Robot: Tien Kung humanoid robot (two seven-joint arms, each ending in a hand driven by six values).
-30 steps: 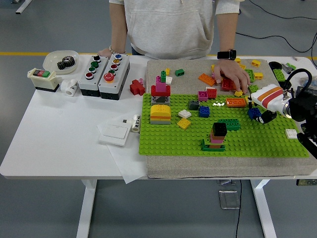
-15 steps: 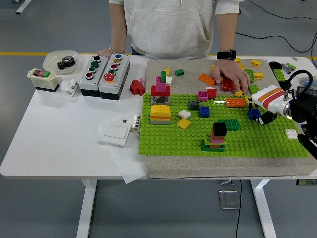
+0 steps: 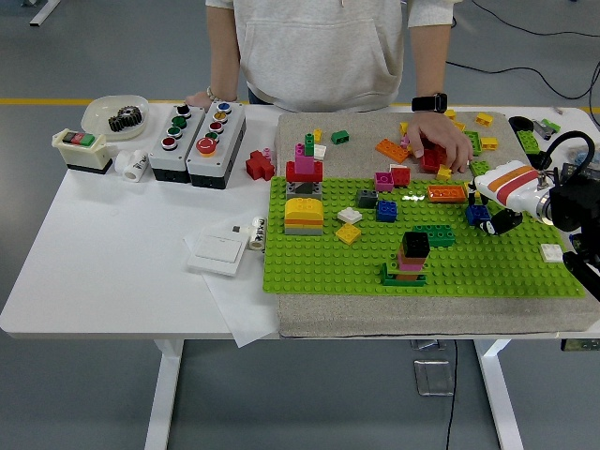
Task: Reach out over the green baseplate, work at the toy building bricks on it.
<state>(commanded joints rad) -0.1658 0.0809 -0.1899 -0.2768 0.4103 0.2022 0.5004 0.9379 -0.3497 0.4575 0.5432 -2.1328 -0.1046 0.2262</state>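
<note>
The right hand (image 3: pixel 495 202) reaches in from the right edge over the green baseplate (image 3: pixel 469 267), and its fingers are curled around a small blue brick (image 3: pixel 478 214) at the plate's far right part. I cannot tell if the brick is lifted or sits on the studs.

The main risk, as I judge it, is the person's hand (image 3: pixel 441 141), which rests on the loose bricks on the grey mat (image 3: pixel 361 127), near the robot's fingers. If either one moves toward the other, they may collide. An orange brick (image 3: pixel 447 194) lies just beside the blue brick, so a careless pull could knock it loose. The hold on the blue brick looks shallow, so it may slip.

On the plate there are also a yellow-and-orange dome stack (image 3: pixel 304 215), a black-topped stack on a green base (image 3: pixel 410 256) and a green brick (image 3: pixel 434 234); the last 2 stand in the way of a path toward the plate's middle. At the table's left are 3 button boxes (image 3: pixel 197 131) and a bowl with a gear (image 3: pixel 116 114).
</note>
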